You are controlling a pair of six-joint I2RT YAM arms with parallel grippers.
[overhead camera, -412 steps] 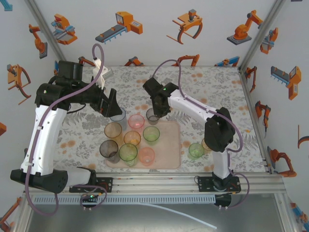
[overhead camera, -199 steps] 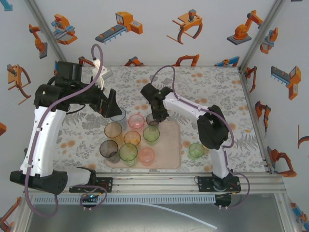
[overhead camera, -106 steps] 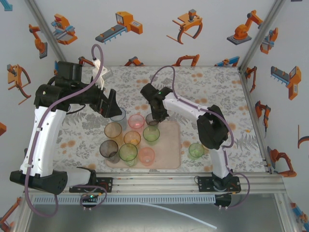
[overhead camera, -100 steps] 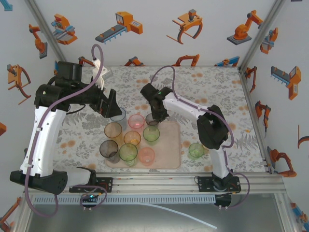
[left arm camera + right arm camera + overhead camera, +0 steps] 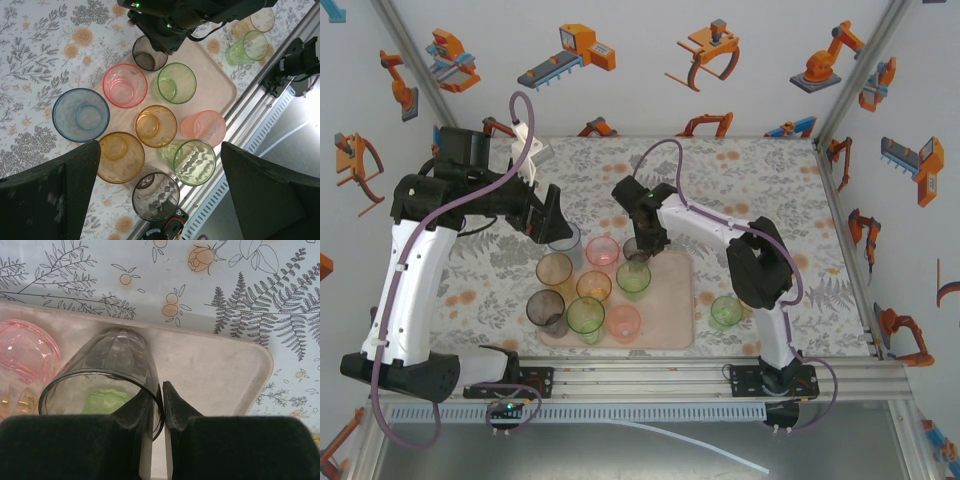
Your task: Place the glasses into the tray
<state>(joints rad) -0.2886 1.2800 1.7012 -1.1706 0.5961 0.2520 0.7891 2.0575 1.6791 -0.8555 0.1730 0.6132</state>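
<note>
Right gripper (image 5: 161, 387) is pinching the rim wall of the grey glass (image 5: 100, 370) standing on the pink tray (image 5: 210, 365), while left gripper (image 5: 160, 150) is hanging wide open over the blue glass (image 5: 81, 115).

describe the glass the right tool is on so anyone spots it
Start at the pale pink tray and follow its far edge rightward. The grey tumbler there has its rim pinched by the right tool; beside it stand a pink tumbler and a green tumbler.
</note>
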